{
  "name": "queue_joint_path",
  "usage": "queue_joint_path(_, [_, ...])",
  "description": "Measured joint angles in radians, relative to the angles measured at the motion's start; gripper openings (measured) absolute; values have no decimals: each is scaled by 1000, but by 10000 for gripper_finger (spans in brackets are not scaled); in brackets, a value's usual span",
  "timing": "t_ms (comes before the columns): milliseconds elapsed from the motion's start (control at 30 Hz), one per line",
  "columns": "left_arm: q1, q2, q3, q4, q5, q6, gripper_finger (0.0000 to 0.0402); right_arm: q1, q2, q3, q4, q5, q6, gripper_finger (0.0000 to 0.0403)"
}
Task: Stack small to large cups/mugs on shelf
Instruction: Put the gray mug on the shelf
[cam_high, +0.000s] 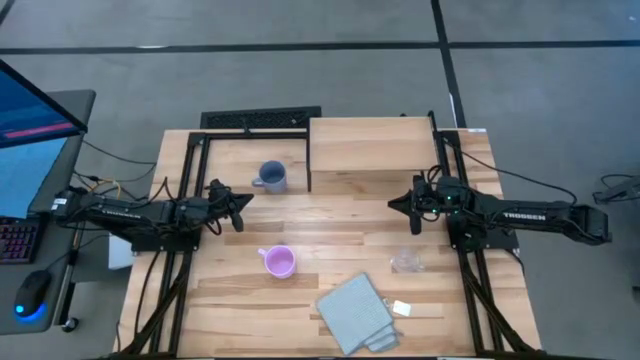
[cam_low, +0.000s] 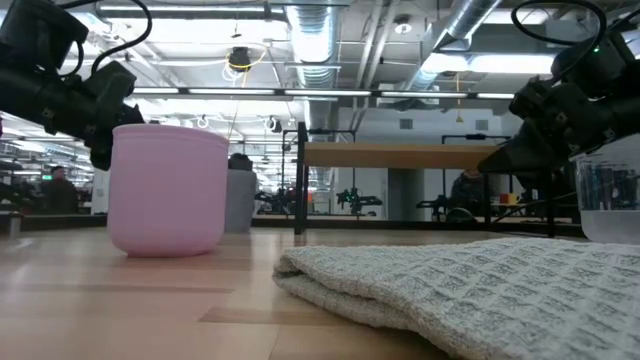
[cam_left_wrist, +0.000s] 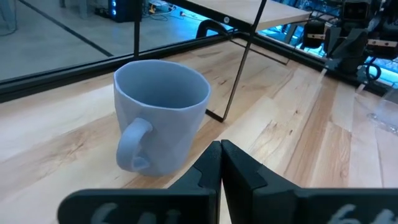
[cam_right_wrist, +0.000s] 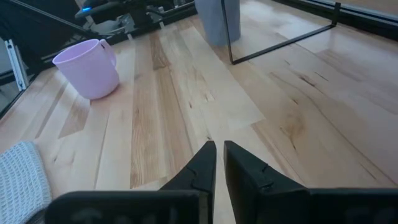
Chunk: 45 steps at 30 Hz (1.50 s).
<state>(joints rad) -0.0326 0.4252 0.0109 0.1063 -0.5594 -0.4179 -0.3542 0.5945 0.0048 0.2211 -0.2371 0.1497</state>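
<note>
The blue-grey mug (cam_high: 270, 177) stands upright on the table just left of the shelf (cam_high: 370, 150); it fills the left wrist view (cam_left_wrist: 160, 118), handle toward the camera. The pink mug (cam_high: 279, 262) stands at the table's middle near side and also shows in the right wrist view (cam_right_wrist: 88, 68). The clear cup (cam_high: 406, 262) stands on the table right of it. My left gripper (cam_high: 243, 208) is shut and empty, just near-left of the blue-grey mug. My right gripper (cam_high: 393, 204) is slightly open and empty, above the table near the shelf's right front.
A folded grey-blue cloth (cam_high: 355, 312) lies near the table's near edge, with a small tag (cam_high: 401, 308) beside it. The shelf's thin black legs (cam_left_wrist: 239, 74) stand close to the right of the blue-grey mug. A black grille (cam_high: 262, 119) sits at the far edge.
</note>
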Motion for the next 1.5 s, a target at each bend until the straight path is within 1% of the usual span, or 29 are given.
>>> queue_joint_path(400, [0,0,0,-11,-1,1,0,-1,0,0,0,10,0,56])
queue_joint_path(533, [0,0,0,-10,26,-11,1,-1,0,0,0,10,0,56])
queue_joint_path(667, [0,0,0,-7,27,-5,21,-1,0,0,0,10,0,56])
queue_joint_path(800, [0,0,15,21,27,-5,63,-1,0,0,0,10,0,56])
queue_joint_path(900, [0,-1,62,26,21,22,96,-1,0,0,0,10,0,56])
queue_joint_path(967, [0,0,102,22,24,79,114,-1,0,0,0,10,0,56])
queue_joint_path(1133, [0,0,246,-18,118,264,136,-1,0,0,0,10,0,56])
queue_joint_path(1200, [0,1,321,-94,148,337,138,-1,0,0,-1,10,0,56])
queue_joint_path(1267, [0,18,397,-205,151,393,138,-1,0,0,-1,10,0,56])
queue_joint_path(1400, [0,71,543,-436,108,487,134,-1,0,0,-1,10,0,56])
queue_joint_path(1500, [1,129,623,-511,61,523,132,-1,0,0,-1,10,0,56])
